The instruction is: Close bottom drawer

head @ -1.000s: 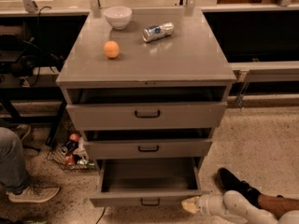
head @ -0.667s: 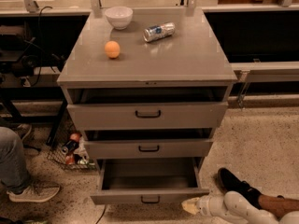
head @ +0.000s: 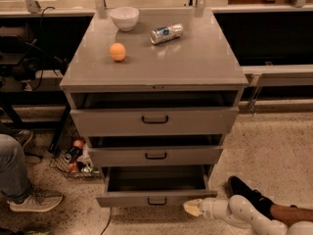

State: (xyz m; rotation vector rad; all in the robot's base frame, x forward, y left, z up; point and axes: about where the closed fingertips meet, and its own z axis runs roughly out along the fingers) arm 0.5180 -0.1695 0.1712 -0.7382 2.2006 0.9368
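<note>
The grey cabinet (head: 156,62) has three drawers. The bottom drawer (head: 155,198) is the lowest one, pulled out furthest, with its empty grey box showing and a small black bar handle (head: 157,201) on its front. The middle drawer (head: 155,155) and top drawer (head: 154,120) stand slightly open. My gripper (head: 191,207) is at the end of the white arm coming in from the lower right. Its tip is just below and in front of the right end of the bottom drawer's front panel, close to it.
On the cabinet top are a white bowl (head: 124,17), an orange (head: 117,51) and a can lying on its side (head: 166,33). A wire basket of cans (head: 73,158) sits on the floor at the left. A person's leg and shoe (head: 34,199) are at the lower left, another shoe (head: 247,195) at the lower right.
The gripper has stayed near the right end of the bottom drawer's front. The bottom drawer seems pushed in a little.
</note>
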